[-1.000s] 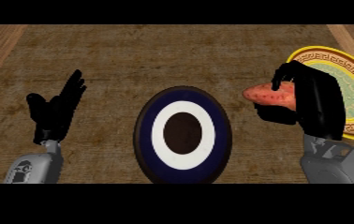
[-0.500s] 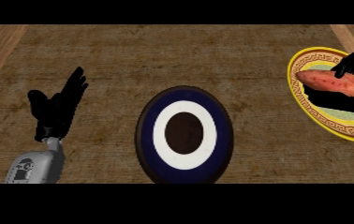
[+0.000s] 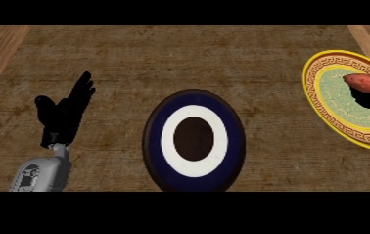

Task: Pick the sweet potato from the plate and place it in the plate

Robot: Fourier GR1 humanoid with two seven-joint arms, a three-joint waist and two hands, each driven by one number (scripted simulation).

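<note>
The reddish sweet potato [image 3: 358, 80] shows at the right edge, over the green middle of the yellow-rimmed patterned plate [image 3: 315, 88]; I cannot tell whether it rests on the plate. Just below it a black bit of my right hand [image 3: 363, 99] peeks in, the rest cut off by the edge. Whether that hand grips the sweet potato is hidden. A navy plate [image 3: 154, 145] with a white ring and dark brown centre lies in the middle with nothing on it. My left hand [image 3: 63, 114] rests open at the left, fingers up.
The brown counter [image 3: 180, 57] stretches across the view. Lighter wooden strips show at the far upper left [image 3: 9, 42] and upper right corners.
My right hand has carried the sweet potato rightwards, from beside the yellow plate's left rim to over its middle, and has slid almost out of view. The left hand stayed still.
</note>
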